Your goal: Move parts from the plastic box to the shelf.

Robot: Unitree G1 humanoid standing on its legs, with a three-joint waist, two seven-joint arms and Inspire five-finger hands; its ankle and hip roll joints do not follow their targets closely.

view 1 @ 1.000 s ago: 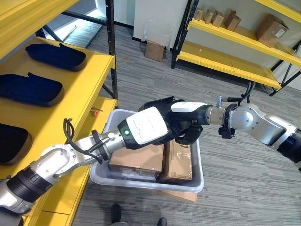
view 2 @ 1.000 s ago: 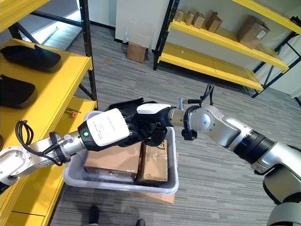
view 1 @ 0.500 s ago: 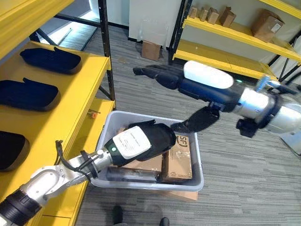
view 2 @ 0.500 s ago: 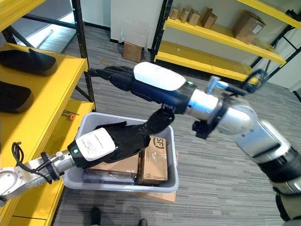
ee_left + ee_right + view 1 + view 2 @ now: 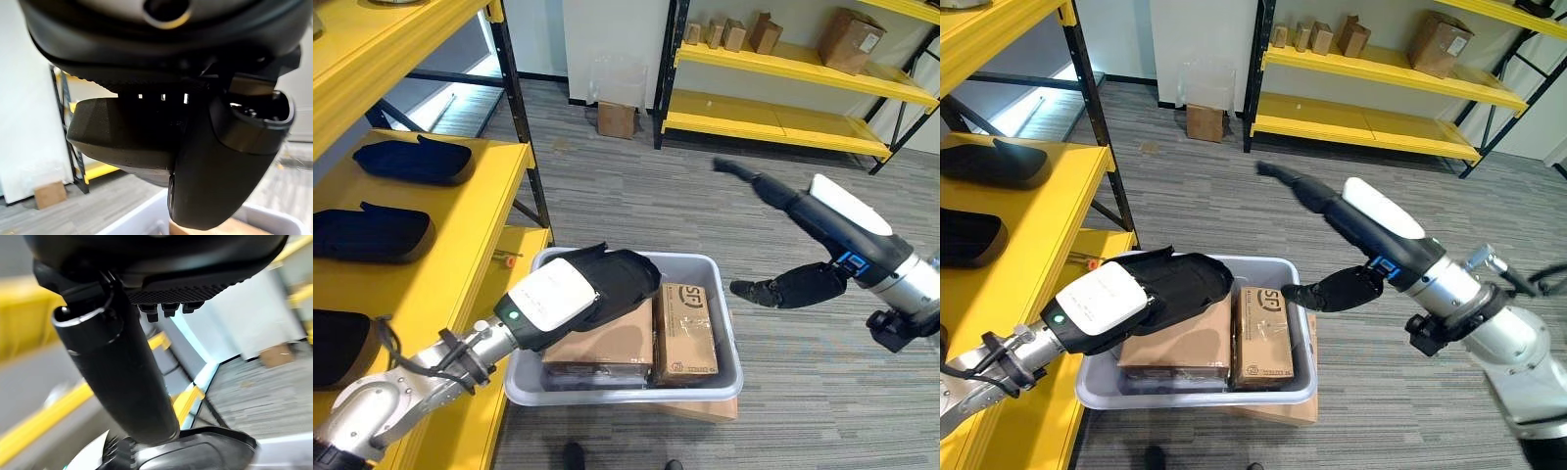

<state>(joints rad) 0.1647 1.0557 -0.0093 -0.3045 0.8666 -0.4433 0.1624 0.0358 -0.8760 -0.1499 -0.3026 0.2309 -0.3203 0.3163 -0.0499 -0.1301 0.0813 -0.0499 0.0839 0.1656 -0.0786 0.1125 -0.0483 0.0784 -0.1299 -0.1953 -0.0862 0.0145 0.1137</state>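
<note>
A grey plastic box [image 5: 729, 357] on top of a brown carton holds two brown cartons [image 5: 685, 328], one large and one narrow. My left hand [image 5: 553, 294], with its white cover, hovers over the box's left end and is shut on a flat dark part [image 5: 622, 277]. In the left wrist view the thumb [image 5: 225, 166] presses against that part [image 5: 122, 142]. My right hand [image 5: 832, 220] is raised to the right of the box, open, with fingers straight and the thumb hanging down. The yellow shelf [image 5: 460, 225] stands to the left with three similar dark parts [image 5: 416, 160] lying on it.
A black upright of the shelf [image 5: 524, 166] rises just behind the box's left corner. Another yellow rack [image 5: 783, 108] with cardboard boxes [image 5: 847, 34] stands at the back. A small carton [image 5: 617, 117] sits on the grey carpet near it.
My right hand has left the box and swung up and out to the right, its fingers straightened. The left hand stays over the box with the dark part. The camera has shifted.
</note>
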